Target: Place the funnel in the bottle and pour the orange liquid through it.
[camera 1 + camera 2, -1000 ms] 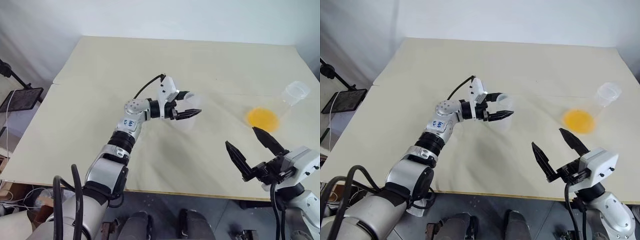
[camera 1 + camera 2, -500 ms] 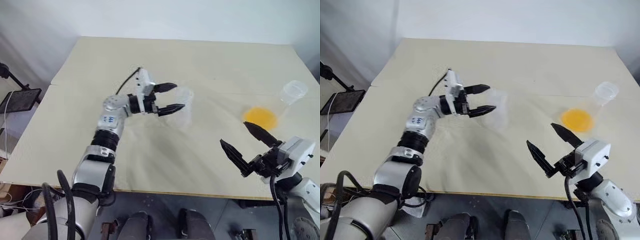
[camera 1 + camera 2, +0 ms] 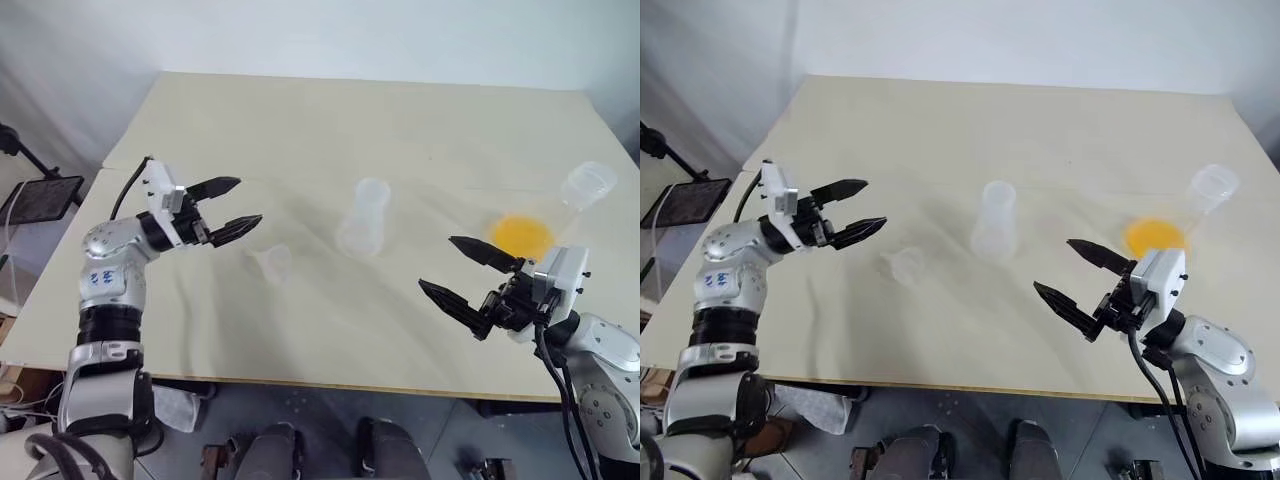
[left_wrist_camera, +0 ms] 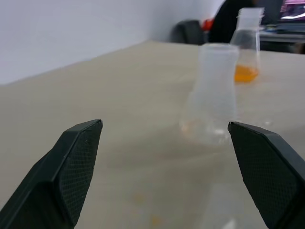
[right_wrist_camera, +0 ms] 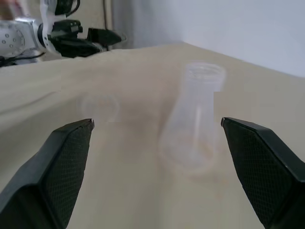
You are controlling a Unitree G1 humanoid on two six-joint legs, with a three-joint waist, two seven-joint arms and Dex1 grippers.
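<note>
The bottle (image 3: 365,217) had been released and the left gripper (image 3: 228,207), jaws spread, drawn back beside the funnel (image 3: 273,261), presumably the next pick, while the right gripper (image 3: 463,275) waited spread.

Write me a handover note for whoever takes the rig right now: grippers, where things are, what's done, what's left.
Left gripper: open, holding nothing, over the table's left side.
Right gripper: open, holding nothing, near the front right edge.
Funnel: on the table between the left gripper and the empty flask.
Empty flask: upright mid-table, nothing in its mouth.
Orange liquid: in the second flask at far right.
Done: empty flask set down and released.
Left: seat the funnel in the empty flask, then pour the liquid through it.
</note>
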